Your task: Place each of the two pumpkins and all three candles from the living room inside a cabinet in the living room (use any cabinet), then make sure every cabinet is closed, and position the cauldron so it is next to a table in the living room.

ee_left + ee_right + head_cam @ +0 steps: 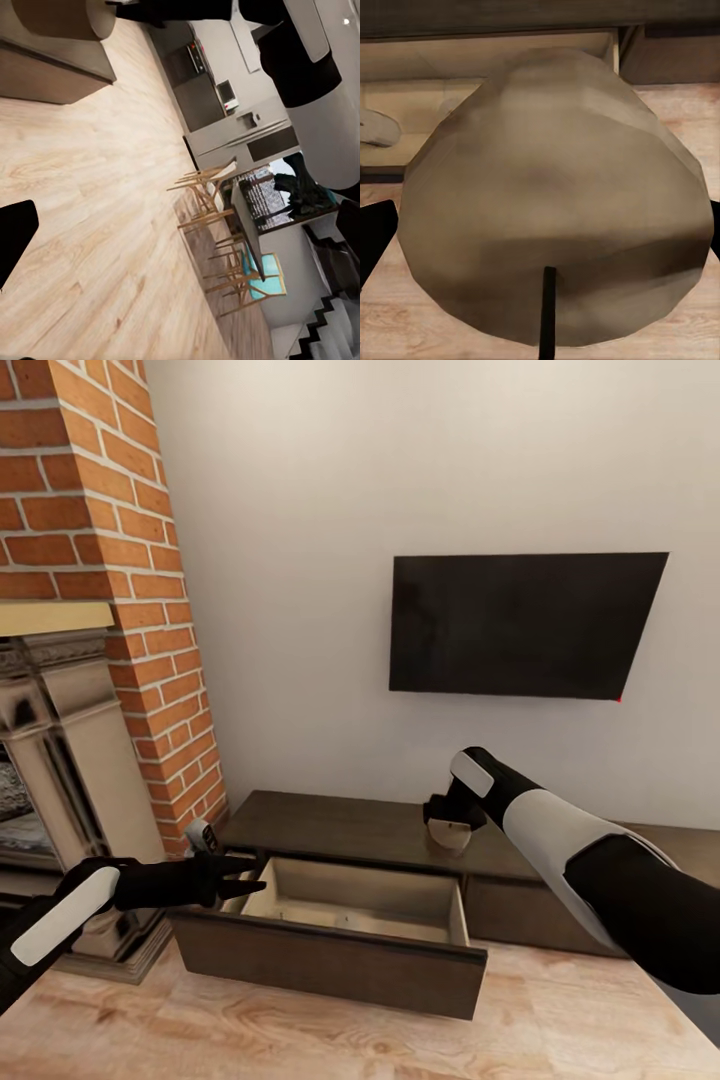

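The long, low dark brown cabinet (340,825) stands against the white wall with one drawer (340,955) pulled out, its pale wood inside showing. My right gripper (447,826) hangs high above the right front end of that drawer, shut on a beige rounded candle (449,836). Close up in the right wrist view, the candle (555,187) has a dark wick, with the open drawer beyond it. My left gripper (243,880) is open at the drawer's left corner, holding nothing. The pumpkins and the cauldron are out of view.
A red brick fireplace (100,530) rises at the left, close to my left arm. A black TV (520,625) hangs on the wall above the cabinet. In the left wrist view, wooden chairs (217,225) and a kitchen lie across light wood floor.
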Available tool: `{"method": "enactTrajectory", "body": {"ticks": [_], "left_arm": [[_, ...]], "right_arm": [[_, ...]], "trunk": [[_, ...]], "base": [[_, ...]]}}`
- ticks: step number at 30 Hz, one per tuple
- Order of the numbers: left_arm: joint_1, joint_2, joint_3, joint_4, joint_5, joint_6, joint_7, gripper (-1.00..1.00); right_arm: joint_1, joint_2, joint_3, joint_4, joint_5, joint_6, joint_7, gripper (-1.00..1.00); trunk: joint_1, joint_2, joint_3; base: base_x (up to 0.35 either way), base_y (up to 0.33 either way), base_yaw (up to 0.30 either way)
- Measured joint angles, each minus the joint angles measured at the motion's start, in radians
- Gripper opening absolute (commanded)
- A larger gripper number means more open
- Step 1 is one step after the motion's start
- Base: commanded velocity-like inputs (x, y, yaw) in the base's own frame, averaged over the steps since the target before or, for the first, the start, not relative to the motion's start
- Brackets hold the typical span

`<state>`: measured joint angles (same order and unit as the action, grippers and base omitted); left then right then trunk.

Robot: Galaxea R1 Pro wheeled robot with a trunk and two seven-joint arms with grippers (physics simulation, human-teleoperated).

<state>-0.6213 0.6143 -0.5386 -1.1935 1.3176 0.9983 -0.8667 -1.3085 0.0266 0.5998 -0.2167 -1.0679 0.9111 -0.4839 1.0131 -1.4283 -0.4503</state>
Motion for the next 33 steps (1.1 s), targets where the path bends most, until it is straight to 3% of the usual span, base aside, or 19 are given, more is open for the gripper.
{"method": "enactTrajectory", "body": {"ticks": [7, 17, 24, 33], "left_arm": [[0.000, -0.002, -0.002, 0.000, -0.001, 0.000, 0.000, 1.00], [0.000, -0.003, -0.003, -0.004, -0.005, -0.001, 0.001, 1.00], [0.000, -0.004, -0.002, -0.005, -0.006, -0.002, 0.001, 1.00], [0.000, -0.005, -0.002, -0.005, -0.006, -0.002, 0.001, 1.00]], "right_arm": [[0.004, 0.020, -0.002, 0.012, -0.006, -0.003, -0.001, -1.00], [0.013, 0.029, 0.001, 0.058, -0.001, -0.005, 0.005, -1.00], [0.054, 0.030, 0.001, 0.062, 0.000, -0.059, 0.011, -1.00], [0.089, 0.041, 0.003, 0.062, 0.001, -0.088, 0.014, -1.00]], "trunk": [[0.000, 0.000, 0.000], [0.000, 0.000, 0.000], [0.000, 0.000, 0.000], [0.035, -0.063, -0.028]], "base": [[0.131, 0.079, 0.000], [0.009, 0.015, 0.000], [0.000, 0.000, 0.000], [0.000, 0.000, 0.000]]}}
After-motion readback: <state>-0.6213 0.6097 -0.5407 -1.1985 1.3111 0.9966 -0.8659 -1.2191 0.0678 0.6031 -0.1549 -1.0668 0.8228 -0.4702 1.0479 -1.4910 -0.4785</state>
